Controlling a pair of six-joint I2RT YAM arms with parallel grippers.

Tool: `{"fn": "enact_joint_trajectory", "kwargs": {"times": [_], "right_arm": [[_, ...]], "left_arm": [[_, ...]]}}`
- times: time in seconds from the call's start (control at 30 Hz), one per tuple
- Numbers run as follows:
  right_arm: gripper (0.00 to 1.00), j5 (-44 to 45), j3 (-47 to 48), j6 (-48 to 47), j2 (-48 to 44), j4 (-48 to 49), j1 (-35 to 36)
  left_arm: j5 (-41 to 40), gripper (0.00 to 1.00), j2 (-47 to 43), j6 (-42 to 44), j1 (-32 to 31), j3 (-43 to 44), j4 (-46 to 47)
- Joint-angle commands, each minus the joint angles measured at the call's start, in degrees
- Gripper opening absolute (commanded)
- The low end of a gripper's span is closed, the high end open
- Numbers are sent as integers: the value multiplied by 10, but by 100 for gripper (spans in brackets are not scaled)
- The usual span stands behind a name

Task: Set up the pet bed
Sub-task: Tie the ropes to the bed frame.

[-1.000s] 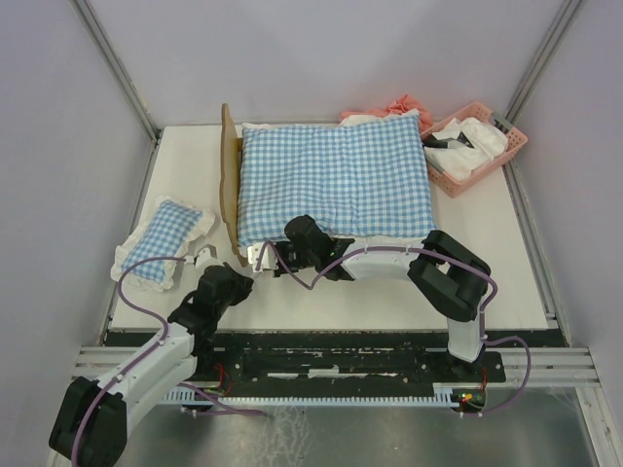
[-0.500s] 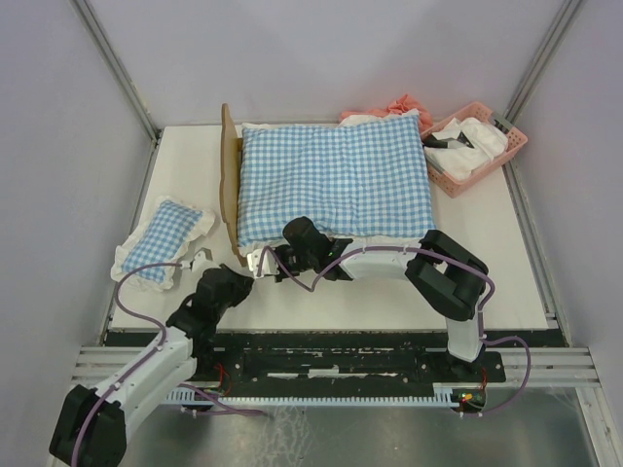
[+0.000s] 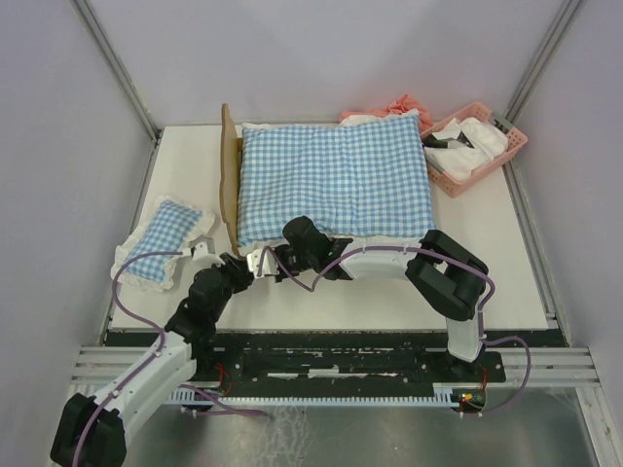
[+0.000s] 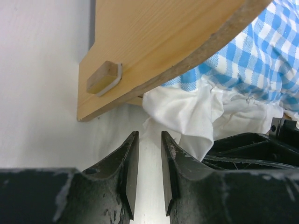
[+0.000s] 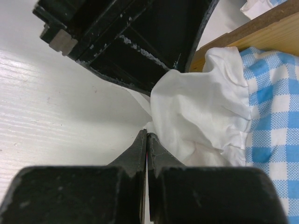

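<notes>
Near edge of table (image 3: 321, 304): both arms reach in toward the near-left corner of the pet bed (image 3: 228, 180).

Left gripper (image 4: 149, 135): just short of that corner, on the headboard side. Jaws stand a narrow gap apart with only bare table showing between them; they hold nothing.

Right gripper (image 5: 146, 134): comes at the same corner from the bed's foot side. Jaws are pressed together. Its tips sit right at the edge of the white frill (image 5: 196, 116). Cannot tell whether any cloth is pinched. The two grippers are close, nearly nose to nose.

Bed corner, left wrist view: the light-wood headboard stands upright on its edge, with a curved lower rim. A small wooden block (image 4: 103, 78) is fixed to its outer face near the bottom. The frill spills out under the rim onto the table.

Small checked pillow (image 3: 165, 229): blue and white with a white frill, flat on the table. It lies to the left of the headboard, apart from the bed.

Pet bed itself: mid-table toward the far side, headboard at its left end. The big checked cushion (image 3: 336, 180) lies over it and hides the base and rails.

Beyond the bed's right end: pink basket (image 3: 487, 175), set at an angle, with white cloth items (image 3: 472, 136) inside.

Behind the bed's far-right corner: a bunched coral-pink cloth (image 3: 399, 104), touching the cushion's far edge.
</notes>
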Motion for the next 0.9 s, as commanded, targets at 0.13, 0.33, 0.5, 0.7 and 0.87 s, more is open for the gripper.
{"fn": "enact_joint_trajectory", "kwargs": {"times": [0.13,0.33,0.5,0.7,0.87], "right_arm": [[2,-10,30,0,2,-1,-1],[2,-9,31,-1,0,-3,-1],[2,-8,31,-4,0,-5,-1],[2,-9,36,-4,2,-6,-1],[2,-9,39,-3,4,-6,-1]], "left_arm": [[11,33,80,84,-2,10,141],[-2,33,121,93,-2,9,177],[7,34,144,102,-2,16,207],[10,33,168,101,-1,24,217],[25,17,201,100,-2,34,232]]}}
